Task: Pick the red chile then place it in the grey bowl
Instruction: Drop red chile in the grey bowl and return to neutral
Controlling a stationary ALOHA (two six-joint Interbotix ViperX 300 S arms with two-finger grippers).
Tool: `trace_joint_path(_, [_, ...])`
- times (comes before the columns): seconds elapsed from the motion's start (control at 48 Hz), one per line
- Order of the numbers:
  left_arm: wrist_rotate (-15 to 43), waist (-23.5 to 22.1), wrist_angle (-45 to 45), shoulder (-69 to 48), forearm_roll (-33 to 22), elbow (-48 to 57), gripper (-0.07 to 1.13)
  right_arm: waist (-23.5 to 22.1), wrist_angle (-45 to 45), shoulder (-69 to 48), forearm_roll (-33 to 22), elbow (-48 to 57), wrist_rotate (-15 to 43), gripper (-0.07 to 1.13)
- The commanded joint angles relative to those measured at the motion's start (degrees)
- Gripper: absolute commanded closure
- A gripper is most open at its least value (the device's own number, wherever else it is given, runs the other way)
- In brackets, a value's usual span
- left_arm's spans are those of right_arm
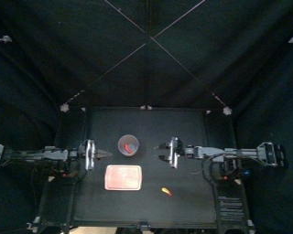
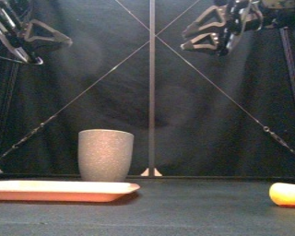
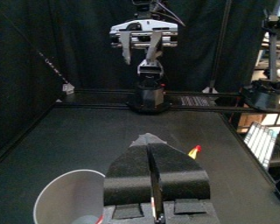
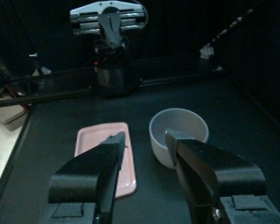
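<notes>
The chile (image 1: 164, 192) is in the grey cup; a small yellow toy with a red end lies on the table near the front, right of the pink tray; the front view shows this toy (image 2: 288, 194) low at the right. The tall grey speckled cup (image 1: 129, 143) stands upright behind the tray, as the cup (image 2: 106, 154) also appears from the front. My left gripper (image 1: 88, 154) hangs high, left of the cup, jaws shut on nothing (image 3: 150, 140). My right gripper (image 1: 171, 152) hangs high, right of the cup, open and empty (image 4: 146, 140). Both are well above the chile.
A flat pink tray (image 1: 122, 178) lies in front of the cup, with nothing on it (image 4: 108, 157). The two arms face each other across the cup.
</notes>
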Motion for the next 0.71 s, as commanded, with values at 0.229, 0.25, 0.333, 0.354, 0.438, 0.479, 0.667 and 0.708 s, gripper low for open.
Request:
trace_joint_path(0.229, [0.09, 0.35, -0.26, 0.09, 0.09, -0.88, 1.09, -0.53, -0.79, -18.11, -1.23, 9.84, 0.00, 0.25])
trace_joint_path(0.25, [0.09, 0.35, -0.26, 0.09, 0.00, -0.88, 1.09, -0.35, -0.70, -18.72, -1.41, 10.28, 0.00, 0.25])
trace_joint_path(0.333, [0.09, 0.35, -0.26, 0.09, 0.00, -0.88, 1.09, 0.09, -0.62, -20.74, -1.85, 11.69, 0.00, 0.25])
trace_joint_path(0.354, [0.09, 0.35, -0.26, 0.09, 0.00, -0.88, 1.09, 0.09, -0.62, -20.92, -2.02, 11.78, -0.09, 0.25])
trace_joint_path(0.438, [0.09, 0.35, -0.35, 0.00, 0.00, -0.88, 1.09, 0.09, -0.62, -21.36, -2.20, 12.22, 0.00, 0.25])
trace_joint_path(0.479, [0.09, 0.35, -0.26, -0.09, 0.00, -0.97, 1.09, 0.09, -0.62, -21.36, -2.20, 12.22, 0.00, 0.25])
trace_joint_path(0.667, [0.00, 0.35, -0.26, -0.79, -0.09, -0.97, 1.09, 0.09, -0.53, -21.27, -2.20, 12.30, -0.09, 0.25])
trace_joint_path(0.708, [0.00, 0.35, -0.35, -0.97, -0.09, -0.88, 1.09, 0.00, -0.53, -21.18, -2.29, 12.30, -0.18, 0.25])
